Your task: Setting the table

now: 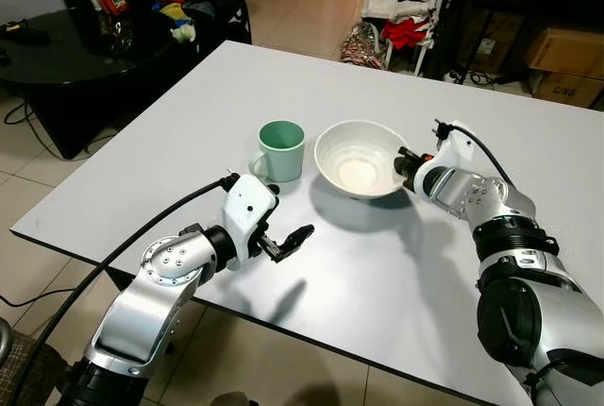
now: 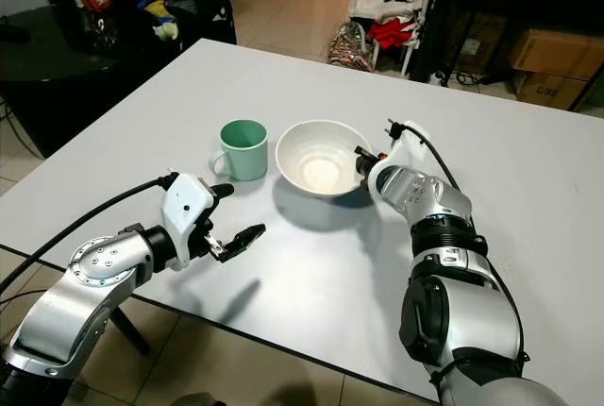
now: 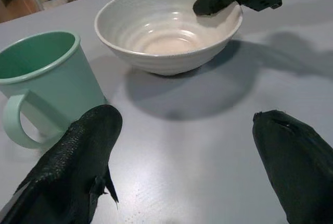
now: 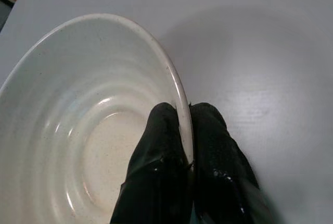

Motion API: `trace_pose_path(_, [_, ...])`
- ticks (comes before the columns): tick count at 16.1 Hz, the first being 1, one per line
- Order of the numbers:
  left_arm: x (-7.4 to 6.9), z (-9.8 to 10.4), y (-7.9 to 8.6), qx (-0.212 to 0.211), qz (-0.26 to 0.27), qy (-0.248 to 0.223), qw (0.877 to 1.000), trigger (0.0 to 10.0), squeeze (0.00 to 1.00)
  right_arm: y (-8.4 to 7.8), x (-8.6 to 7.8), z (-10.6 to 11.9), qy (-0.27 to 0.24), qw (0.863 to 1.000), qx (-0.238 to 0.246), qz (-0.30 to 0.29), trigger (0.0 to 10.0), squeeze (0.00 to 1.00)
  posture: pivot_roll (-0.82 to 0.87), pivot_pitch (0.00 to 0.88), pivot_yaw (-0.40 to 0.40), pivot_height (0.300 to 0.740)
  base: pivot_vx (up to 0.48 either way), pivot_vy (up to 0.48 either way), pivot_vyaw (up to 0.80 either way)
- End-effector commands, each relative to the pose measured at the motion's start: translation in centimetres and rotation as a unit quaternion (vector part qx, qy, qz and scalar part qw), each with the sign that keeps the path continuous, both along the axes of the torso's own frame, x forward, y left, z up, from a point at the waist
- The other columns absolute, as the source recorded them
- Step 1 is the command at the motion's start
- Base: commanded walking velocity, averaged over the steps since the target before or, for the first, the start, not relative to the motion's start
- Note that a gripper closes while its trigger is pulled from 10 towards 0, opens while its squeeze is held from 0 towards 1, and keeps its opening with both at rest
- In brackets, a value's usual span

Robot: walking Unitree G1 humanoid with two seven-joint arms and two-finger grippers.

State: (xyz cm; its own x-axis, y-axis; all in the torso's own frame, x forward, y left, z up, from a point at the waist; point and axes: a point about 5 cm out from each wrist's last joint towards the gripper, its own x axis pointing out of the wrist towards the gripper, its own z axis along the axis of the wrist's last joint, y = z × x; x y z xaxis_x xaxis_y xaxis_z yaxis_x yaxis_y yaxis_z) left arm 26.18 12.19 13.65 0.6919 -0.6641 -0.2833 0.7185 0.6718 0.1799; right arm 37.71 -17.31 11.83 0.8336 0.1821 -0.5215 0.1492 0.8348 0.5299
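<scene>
A white ribbed bowl [image 1: 358, 160] hangs just above the white table [image 1: 189, 104], throwing a shadow under it. My right gripper [image 1: 407, 163] is shut on the bowl's right rim [image 4: 179, 104], one finger inside and one outside. A mint-green mug [image 1: 280, 150] stands to the left of the bowl, its handle to the left. My left gripper [image 1: 288, 233] hovers open over the table's near part, in front of the mug, with nothing between its fingers [image 3: 78, 151].
The table's near edge [image 1: 311, 335] runs just below my left arm. A black cable [image 1: 132, 241] trails from that arm. Beyond the table stand a dark side table [image 1: 57, 47] with clutter, a white rack [image 1: 406, 0] and cardboard boxes [image 1: 566, 61].
</scene>
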Motion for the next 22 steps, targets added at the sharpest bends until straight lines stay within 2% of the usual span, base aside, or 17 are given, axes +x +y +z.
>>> trace_pose_path(1, [-0.2, 0.5, -0.1, -0.001, -0.008, -0.002, 1.000, 10.0, 0.00, -0.3, 0.3, 0.9, -0.012, 1.000, 0.005, 0.006, 10.0, 0.00, 0.08, 0.000, -0.011, 0.740, 0.000, 0.000, 0.00])
trace_pose_path(9, [-0.1, 0.4, -0.2, 0.007, -0.013, 0.003, 1.000, 10.0, 0.00, -0.1, 0.2, 0.4, -0.004, 1.000, 0.015, 0.012, 10.0, 0.00, 0.08, 0.000, -0.008, 0.740, 0.000, 0.000, 0.00])
trace_pose_path(10, [0.0, 0.4, -0.1, 0.008, -0.012, 0.003, 1.000, 10.0, 0.00, -0.1, 0.2, 0.4, -0.004, 1.000, 0.016, 0.014, 10.0, 0.25, 0.08, 0.000, -0.008, 0.740, 0.000, 0.000, 0.00])
trace_pose_path(11, [0.0, 0.3, -0.1, 0.009, -0.010, 0.003, 1.000, 10.0, 0.00, 0.0, 0.2, 0.4, -0.005, 1.000, 0.018, 0.015, 10.0, 0.25, 0.08, 0.000, -0.008, 0.740, 0.000, 0.000, 0.00])
trace_pose_path(12, [0.0, 0.3, 0.0, 0.011, -0.010, 0.002, 1.000, 10.0, 0.00, 0.1, 0.2, 0.4, -0.004, 1.000, 0.020, 0.018, 10.0, 0.43, 0.09, 0.000, -0.010, 0.740, 0.000, 0.000, 0.00])
trace_pose_path(13, [0.0, 0.3, 0.0, 0.012, -0.011, 0.002, 1.000, 10.0, 0.00, 0.1, 0.2, 0.4, -0.004, 1.000, 0.022, 0.019, 10.0, 0.43, 0.09, 0.000, -0.010, 0.740, 0.000, 0.000, 0.00])
trace_pose_path(14, [0.0, 0.3, 0.0, 0.012, -0.010, 0.002, 1.000, 10.0, 0.00, 0.3, 0.1, 0.3, -0.002, 0.999, 0.027, 0.025, 10.0, 0.99, 0.08, 0.000, -0.009, 0.740, 0.000, 0.000, 0.00])
trace_pose_path(18, [0.1, 0.4, 0.1, 0.013, -0.011, 0.000, 1.000, 10.0, 0.00, 0.2, 0.1, 0.6, -0.005, 0.999, 0.029, 0.033, 10.0, 1.00, 0.08, 0.000, -0.004, 0.740, 0.000, 0.000, 0.00])
trace_pose_path(20, [0.2, 0.5, 0.1, 0.028, -0.016, -0.007, 0.999, 10.0, 0.00, -0.4, 0.0, 1.2, -0.013, 0.999, 0.024, 0.039, 10.0, 1.00, 0.08, 0.000, 0.003, 0.740, 0.000, 0.000, 0.00])
trace_pose_path(22, [0.2, 0.7, 0.3, 0.017, -0.015, -0.006, 1.000, 10.0, 0.00, -1.1, -0.5, 1.9, -0.021, 0.998, 0.015, 0.052, 10.0, 1.00, 0.08, 0.000, 0.010, 0.740, 0.000, 0.000, 0.00])
